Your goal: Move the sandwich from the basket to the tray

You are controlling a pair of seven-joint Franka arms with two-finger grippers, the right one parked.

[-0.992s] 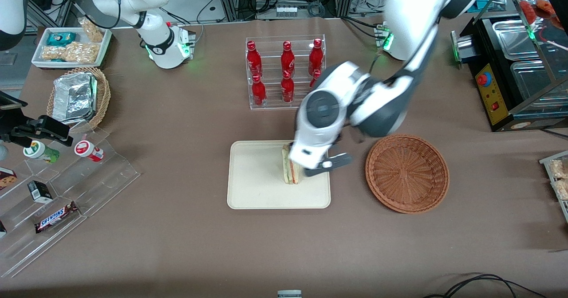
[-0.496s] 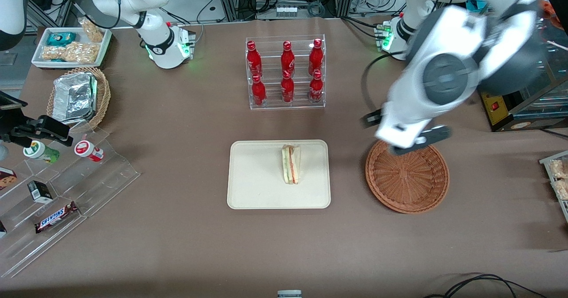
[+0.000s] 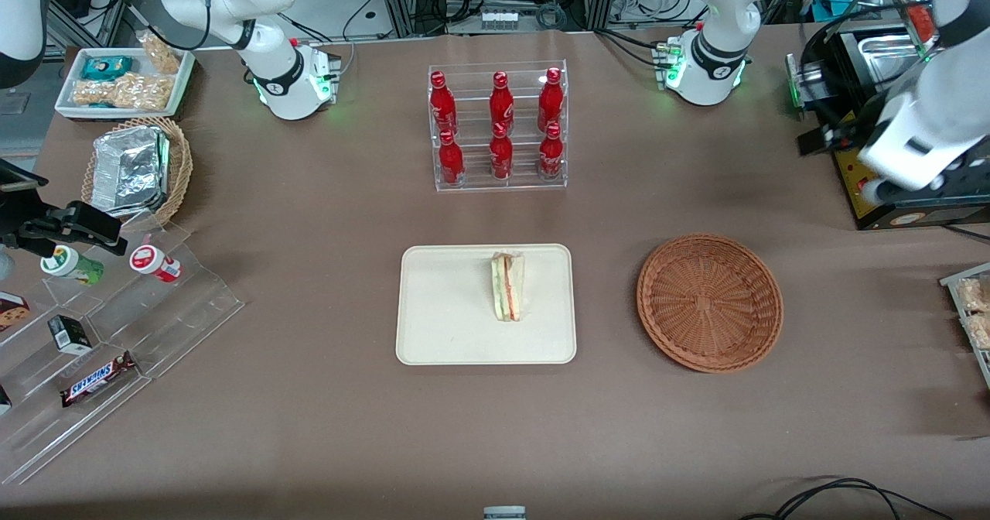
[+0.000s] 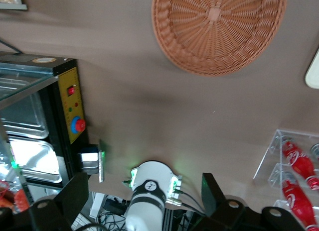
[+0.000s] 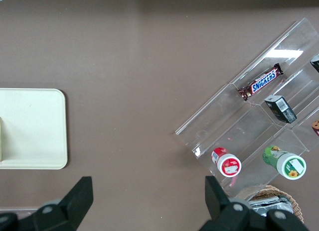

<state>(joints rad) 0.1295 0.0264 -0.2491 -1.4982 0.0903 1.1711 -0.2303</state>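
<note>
The sandwich [image 3: 508, 286], a white bread wedge with red and green layers, stands on edge on the cream tray [image 3: 441, 311], near its middle. The reddish-brown wicker basket [image 3: 709, 301] beside the tray is empty; it also shows in the left wrist view [image 4: 219, 27]. My left gripper [image 3: 870, 165] is high above the table at the working arm's end, over the black appliance [image 3: 866, 172], well away from basket and tray. In the left wrist view the gripper [image 4: 144, 196] is open with nothing between its fingers. The tray also shows in the right wrist view [image 5: 30, 129].
A clear rack of red bottles [image 3: 499, 129] stands farther from the front camera than the tray. A tan basket with a foil container [image 3: 135, 170], a white snack tray [image 3: 124, 83] and clear display steps [image 3: 116, 334] lie toward the parked arm's end.
My gripper let go of the sandwich on the tray, then rose and swung over the basket to the working arm's end of the table. The sandwich stayed put.
</note>
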